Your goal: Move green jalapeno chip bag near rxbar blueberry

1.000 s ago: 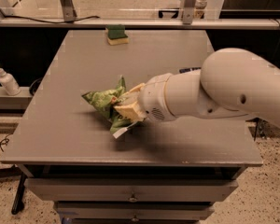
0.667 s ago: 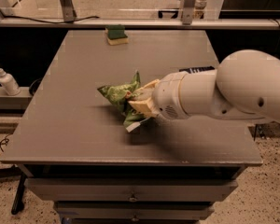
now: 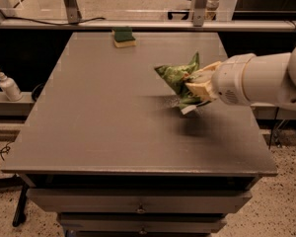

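The green jalapeno chip bag (image 3: 176,77) is crumpled and held off the table at its right-middle. My gripper (image 3: 196,86) comes in from the right on a thick white arm and is shut on the bag's right side; the cream-coloured fingers (image 3: 203,78) clamp the foil. The bag casts a shadow on the grey table (image 3: 108,117) below it. The rxbar blueberry is not in view; it may be hidden behind the arm.
A green-and-yellow sponge (image 3: 124,36) lies at the table's far edge, centre. A white pump bottle (image 3: 9,86) stands on a shelf left of the table. Drawers sit under the front edge. Metal frame legs stand behind the table.
My gripper has carried the chip bag from the table's centre-left to the right and slightly farther back, lifted above the surface. The arm has drawn back toward the right.
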### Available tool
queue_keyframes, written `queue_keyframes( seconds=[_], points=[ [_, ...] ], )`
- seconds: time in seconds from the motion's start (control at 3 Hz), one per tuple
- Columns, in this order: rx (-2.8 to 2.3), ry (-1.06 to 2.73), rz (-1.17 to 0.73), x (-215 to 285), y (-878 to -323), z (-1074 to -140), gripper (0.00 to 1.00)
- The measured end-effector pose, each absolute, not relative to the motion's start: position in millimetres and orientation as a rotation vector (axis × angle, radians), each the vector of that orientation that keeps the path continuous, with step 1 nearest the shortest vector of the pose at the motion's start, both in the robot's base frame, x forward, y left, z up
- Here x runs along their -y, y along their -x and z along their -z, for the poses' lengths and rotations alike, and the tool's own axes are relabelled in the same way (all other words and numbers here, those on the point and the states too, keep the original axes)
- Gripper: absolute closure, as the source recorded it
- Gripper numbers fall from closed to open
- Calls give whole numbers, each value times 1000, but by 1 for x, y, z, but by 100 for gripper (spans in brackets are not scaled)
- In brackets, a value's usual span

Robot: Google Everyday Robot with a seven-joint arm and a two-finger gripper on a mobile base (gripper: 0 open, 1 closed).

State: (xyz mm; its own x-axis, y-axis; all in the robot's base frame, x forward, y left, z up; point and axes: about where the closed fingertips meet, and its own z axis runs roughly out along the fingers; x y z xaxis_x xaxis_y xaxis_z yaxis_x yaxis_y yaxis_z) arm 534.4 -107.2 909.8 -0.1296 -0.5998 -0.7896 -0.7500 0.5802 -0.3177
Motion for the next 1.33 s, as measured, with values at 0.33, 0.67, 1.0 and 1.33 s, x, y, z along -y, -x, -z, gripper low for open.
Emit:
queue_keyframes(
  seconds=[0.33,0.67,1.0,1.33],
  points=[
    [-1885,1082,-92,161,-544,-910,100],
    [-1946,1116,-30,209,-545,-897,100],
    [-1994,1171,-9,245,-545,-879,100],
    [-2027,1230,-60,259,-545,-858,82]
  ],
)
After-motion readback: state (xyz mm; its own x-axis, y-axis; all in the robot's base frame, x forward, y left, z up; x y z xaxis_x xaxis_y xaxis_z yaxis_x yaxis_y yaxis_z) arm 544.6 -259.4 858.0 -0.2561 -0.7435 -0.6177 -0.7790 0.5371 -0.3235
